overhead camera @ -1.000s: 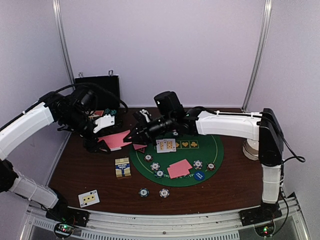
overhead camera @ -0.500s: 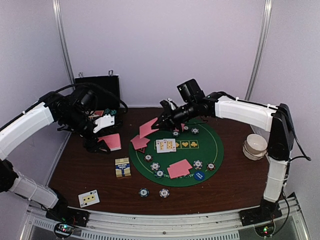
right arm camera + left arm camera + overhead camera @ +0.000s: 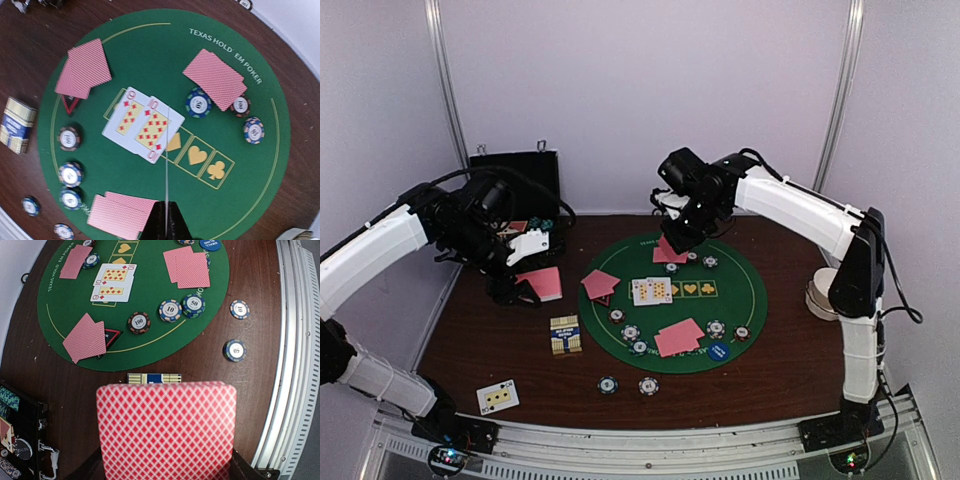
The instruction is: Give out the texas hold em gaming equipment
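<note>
My left gripper (image 3: 527, 284) hangs over the table's left side, shut on a deck of pink-backed cards (image 3: 166, 432), also seen from above (image 3: 544, 283). My right gripper (image 3: 673, 238) hangs over the far edge of the round green mat (image 3: 745, 300), shut on a single card seen edge-on (image 3: 166, 165) in the right wrist view, between its jaws (image 3: 166, 222). Two face-up cards (image 3: 651, 290) lie mid-mat. Face-down pairs lie at the left (image 3: 600, 284), front (image 3: 678, 337) and far (image 3: 215, 80) edges. Striped chips (image 3: 630, 332), a blue disc (image 3: 718, 351) and a red-black triangle (image 3: 111, 335) sit on the mat.
A yellow-blue card box (image 3: 565, 335) stands left of the mat. Two chips (image 3: 608, 384) lie in front of it. A face-up card (image 3: 497, 397) lies at the front left. The open black case (image 3: 515, 175) is at the back left, white bowls (image 3: 828, 292) at the right.
My right gripper has left the deck in my left gripper with a card and swung right and back over the mat's far side. A face-down pair now shows at the mat's left edge. The left arm is still.
</note>
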Controlling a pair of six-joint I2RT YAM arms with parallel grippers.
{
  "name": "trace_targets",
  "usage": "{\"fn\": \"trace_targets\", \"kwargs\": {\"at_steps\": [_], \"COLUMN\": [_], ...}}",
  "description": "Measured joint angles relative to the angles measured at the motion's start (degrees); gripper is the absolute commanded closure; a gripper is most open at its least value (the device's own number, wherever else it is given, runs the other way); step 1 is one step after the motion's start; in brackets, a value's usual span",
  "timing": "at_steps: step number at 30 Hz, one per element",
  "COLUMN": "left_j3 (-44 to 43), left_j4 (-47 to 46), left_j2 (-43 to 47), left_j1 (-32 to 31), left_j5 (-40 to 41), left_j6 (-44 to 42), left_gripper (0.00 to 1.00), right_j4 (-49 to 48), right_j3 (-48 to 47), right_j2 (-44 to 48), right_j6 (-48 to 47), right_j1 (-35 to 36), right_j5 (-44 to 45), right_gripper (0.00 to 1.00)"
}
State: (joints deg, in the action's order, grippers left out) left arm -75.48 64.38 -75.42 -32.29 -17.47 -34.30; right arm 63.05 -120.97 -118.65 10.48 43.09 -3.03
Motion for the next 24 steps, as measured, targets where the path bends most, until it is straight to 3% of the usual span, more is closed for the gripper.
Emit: {"fn": "trace_targets", "kwargs": {"at_steps": [7, 8, 13, 24], "left_j3": [0.02, 0.02, 0.02, 0.02], "left_j4": [0.02, 0.02, 0.02, 0.02], "left_j2": [0.00, 0.00, 0.00, 0.00], "left_j1": [0.00, 0.00, 0.00, 0.00], "left_j5": [0.13, 0.11, 0.11, 0.15], "left_j6": [0.17, 0.28, 0.31, 0.33], "left_gripper": [1.00, 1.00, 1.00, 1.00], "right_j4": [-4.92, -8.52, -17.73, -29.97], "right_j3": [7.26, 10.64, 16.96, 22.27], "right_j2": [-0.24, -1.38, -2.73, -9.75], "right_j6": [-16.48, -22.47, -32.41, -45.64], "right_j1": [4.07, 4.68, 6.21, 10.99], "right_j5": [19.02, 24.83, 33.33, 38.75], "right_gripper": [1.00, 1.00, 1.00, 1.00]}}
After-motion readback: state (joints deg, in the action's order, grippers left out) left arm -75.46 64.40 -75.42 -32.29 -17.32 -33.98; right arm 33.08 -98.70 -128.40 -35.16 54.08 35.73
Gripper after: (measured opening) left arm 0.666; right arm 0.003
